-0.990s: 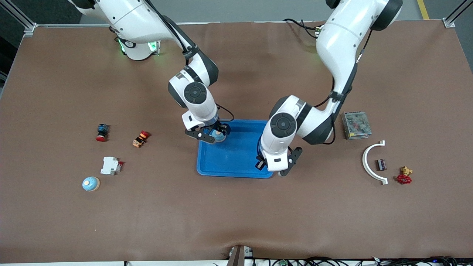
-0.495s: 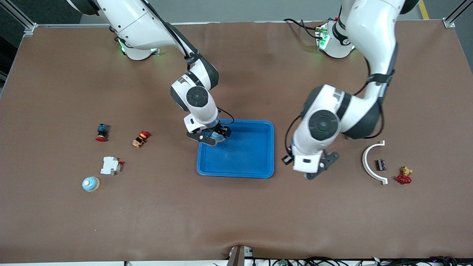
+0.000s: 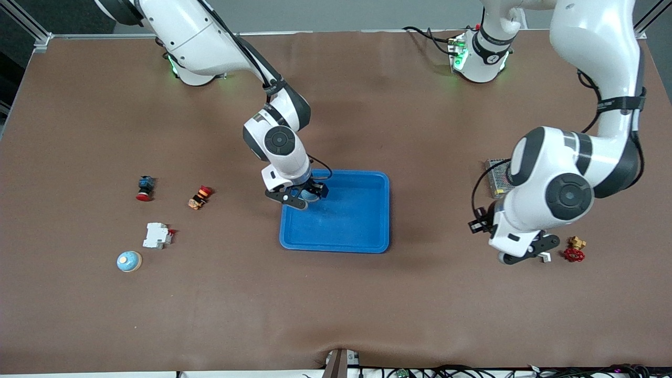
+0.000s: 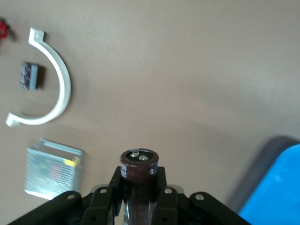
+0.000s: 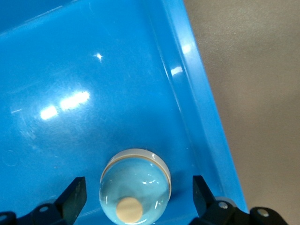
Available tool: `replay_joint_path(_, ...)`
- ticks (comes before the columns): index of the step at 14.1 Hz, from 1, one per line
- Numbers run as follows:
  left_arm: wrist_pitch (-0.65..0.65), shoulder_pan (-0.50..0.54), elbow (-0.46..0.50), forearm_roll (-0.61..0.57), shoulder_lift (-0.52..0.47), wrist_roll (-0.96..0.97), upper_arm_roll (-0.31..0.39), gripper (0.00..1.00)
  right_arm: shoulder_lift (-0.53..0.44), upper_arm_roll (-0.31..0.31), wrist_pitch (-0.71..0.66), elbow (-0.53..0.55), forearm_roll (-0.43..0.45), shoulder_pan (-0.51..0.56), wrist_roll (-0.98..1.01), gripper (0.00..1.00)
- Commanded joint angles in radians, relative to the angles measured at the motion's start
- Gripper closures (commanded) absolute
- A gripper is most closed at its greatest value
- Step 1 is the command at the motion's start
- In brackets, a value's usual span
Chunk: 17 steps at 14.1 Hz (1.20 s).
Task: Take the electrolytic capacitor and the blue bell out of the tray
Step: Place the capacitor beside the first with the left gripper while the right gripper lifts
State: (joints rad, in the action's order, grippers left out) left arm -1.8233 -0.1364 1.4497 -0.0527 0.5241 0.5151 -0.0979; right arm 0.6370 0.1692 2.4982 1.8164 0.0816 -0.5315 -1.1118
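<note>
A dark brown capacitor (image 4: 139,160) is held upright in my left gripper (image 4: 139,180), which is shut on it. That gripper (image 3: 525,253) is up over the table at the left arm's end, between the tray and the white arc bracket. A light blue bell (image 5: 135,185) with a tan button sits in a corner of the blue tray (image 3: 341,231). My right gripper (image 5: 138,187) is open, with a finger on each side of the bell and apart from it. It shows low over that tray corner in the front view (image 3: 299,195). A second light blue bell (image 3: 129,261) lies toward the right arm's end.
Toward the right arm's end lie a red push button (image 3: 144,188), an orange switch (image 3: 200,197) and a white breaker (image 3: 157,235). At the left arm's end are a metal power supply (image 4: 52,169), a white arc bracket (image 4: 58,79), a small dark part (image 4: 29,75) and a red valve (image 3: 574,251).
My left arm has swung from the tray's edge to the left arm's end of the table, carrying the capacitor. My right gripper has stayed at the tray corner.
</note>
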Motion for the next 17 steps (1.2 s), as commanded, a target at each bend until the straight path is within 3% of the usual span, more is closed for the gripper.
replay_joint_path(1, -0.039, 0.035, 0.043, -0.009, -0.001, -0.133, -0.002, 1.00, 0.010, -0.013, -0.001, -0.022, 0.023, -0.027, -0.042, 0.00)
replay_joint_path(5, -0.097, 0.107, 0.057, -0.044, 0.056, -0.262, -0.002, 1.00, 0.021, -0.014, -0.001, -0.025, 0.024, -0.036, -0.043, 0.00)
replay_joint_path(7, -0.216, 0.145, 0.124, -0.058, 0.067, -0.291, -0.002, 1.00, 0.029, -0.026, -0.001, -0.031, 0.024, -0.047, -0.045, 0.00)
replay_joint_path(10, -0.348, 0.152, 0.167, -0.076, 0.114, -0.290, -0.002, 1.00, 0.038, -0.034, -0.001, -0.040, 0.024, -0.056, -0.051, 0.00)
replay_joint_path(14, -0.407, 0.147, 0.172, -0.078, 0.162, -0.273, -0.002, 1.00, 0.038, -0.034, 0.001, -0.043, 0.026, -0.053, -0.052, 0.00)
replay_joint_path(15, -0.410, 0.147, 0.181, -0.078, 0.163, -0.273, 0.001, 1.00, 0.038, -0.034, 0.001, -0.043, 0.027, -0.053, -0.052, 0.21)
replay_joint_path(17, -0.442, 0.150, 0.221, -0.079, 0.163, -0.274, 0.003, 1.00, 0.038, -0.033, -0.001, -0.043, 0.026, -0.050, -0.051, 0.85)
